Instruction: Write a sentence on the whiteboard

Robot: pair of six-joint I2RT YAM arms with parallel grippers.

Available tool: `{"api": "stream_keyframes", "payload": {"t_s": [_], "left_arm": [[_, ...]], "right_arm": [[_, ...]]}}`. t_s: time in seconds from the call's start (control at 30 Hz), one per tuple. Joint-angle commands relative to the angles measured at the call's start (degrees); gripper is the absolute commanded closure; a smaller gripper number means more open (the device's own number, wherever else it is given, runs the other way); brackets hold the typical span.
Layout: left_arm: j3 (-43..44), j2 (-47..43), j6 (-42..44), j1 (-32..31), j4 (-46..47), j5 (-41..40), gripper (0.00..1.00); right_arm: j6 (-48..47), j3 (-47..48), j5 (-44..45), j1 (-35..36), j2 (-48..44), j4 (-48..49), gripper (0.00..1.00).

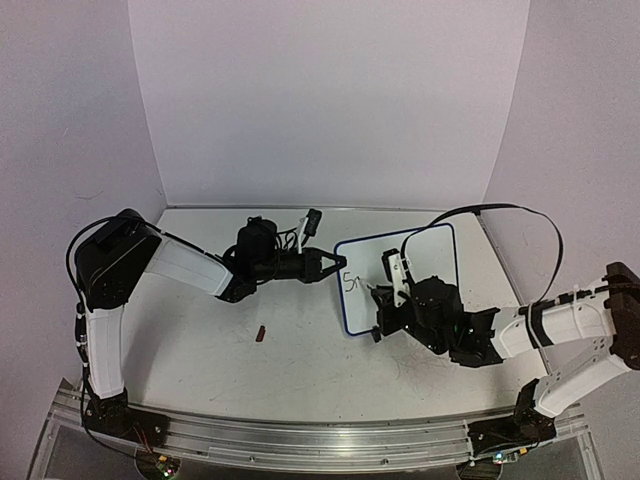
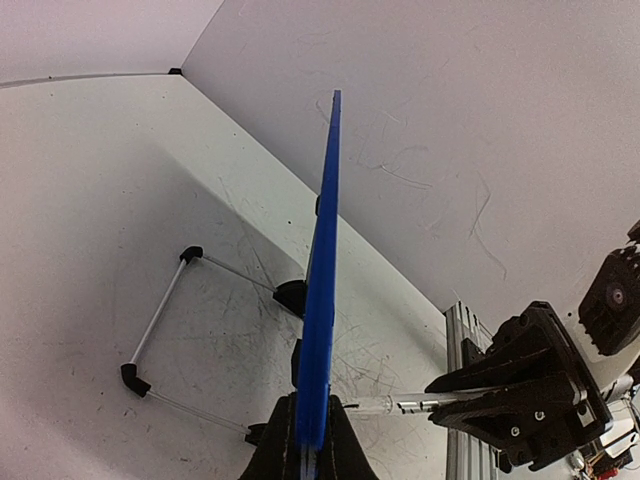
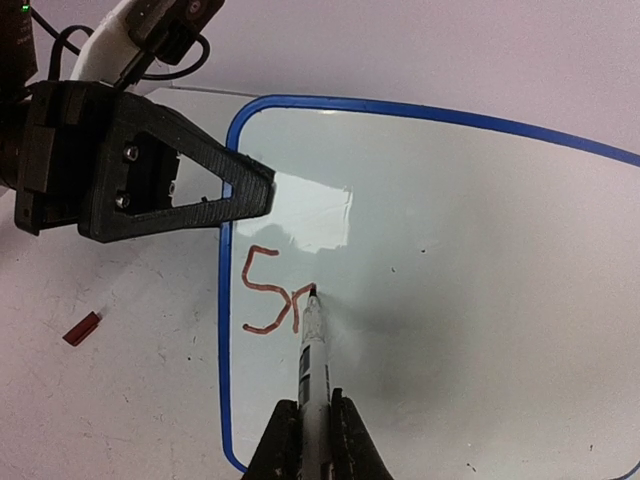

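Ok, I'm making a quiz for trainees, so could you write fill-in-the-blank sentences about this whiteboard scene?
1. The left end effector is shut on the whiteboard's ____ frame.
2. The right end effector holds a ____ with its tip touching the whiteboard.
3. The small red piece lies on the ____, not on the whiteboard.
Missing words: blue; marker; table.
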Motion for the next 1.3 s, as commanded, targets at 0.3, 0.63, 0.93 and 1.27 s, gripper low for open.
{"api": "stream_keyframes", "payload": {"t_s": [0.3, 0.63, 0.93, 1.27], "left_arm": [[-0.23, -2.59, -0.31, 0.09, -0.62, 0.23, 1.0], [0.15, -2.42, -0.39, 0.1, -0.77, 0.5, 1.0], [0.13, -2.42, -0.48, 0.07, -0.89, 0.58, 1.0], [0.26, -2.54, -0.48, 0.05, -0.88, 0.72, 1.0]], "right_arm": [[2.68, -1.78, -1.55, -0.41, -2.06, -2.56, 1.0], [2.83, -1.82, -1.03, -0.37, -2.2, -2.69, 1.0], [1.49, -1.16, 0.05, -0.36, -2.26, -0.46, 1.0], [0.64, 0.12, 0.74, -0.48, -1.27, 0.25, 1.0]]}}
